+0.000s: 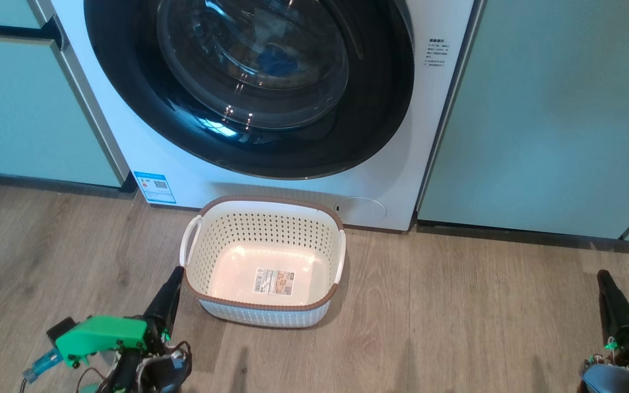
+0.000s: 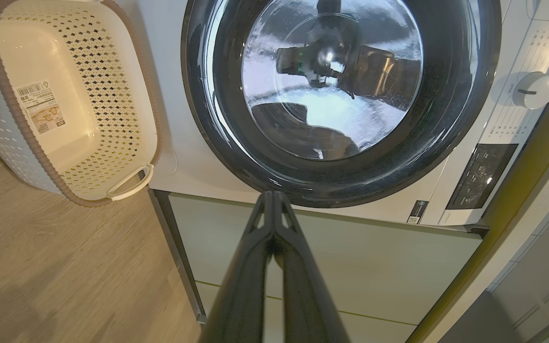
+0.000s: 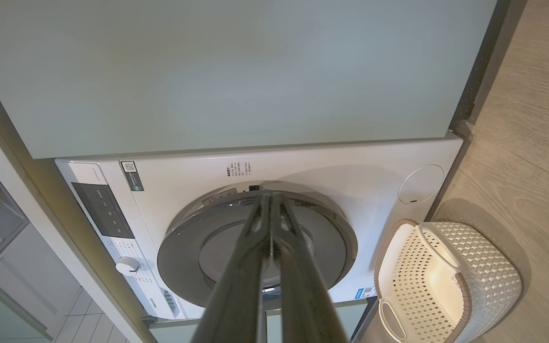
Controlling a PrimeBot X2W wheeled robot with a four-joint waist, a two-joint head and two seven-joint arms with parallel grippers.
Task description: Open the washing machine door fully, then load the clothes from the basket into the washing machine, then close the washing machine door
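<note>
Left gripper (image 1: pixel 176 275): fingers are sitting pressed together, carrying nothing. In the head view its tips are lying just beside the near-left corner of the basket (image 1: pixel 262 232); can't tell if they're touching. In the left wrist view the same gripper (image 2: pixel 273 195) is pointing at the lower rim of the washing machine door (image 2: pixel 455 95), with the basket (image 2: pixel 88 71) sitting off to one side of the fingers.

Right gripper (image 1: pixel 603 277): fingers are together too, also carrying nothing. It's hanging over the floor (image 1: pixel 456 305), and the basket is sitting well off to its left. In the right wrist view its tips (image 3: pixel 270 196) are lining up with the door (image 3: pixel 184 247); the basket (image 3: pixel 489 276) is showing off to the side, near the round cap (image 3: pixel 421 184).

The door (image 1: pixel 120 82) is standing partly open on the washing machine (image 1: pixel 407 185), ahead of both grippers and between them. The basket is standing upright on the floor just in front of the machine, its bottom label (image 1: pixel 274 281) lying uncovered. Something blue is showing through the door glass; can't tell what it is.
</note>
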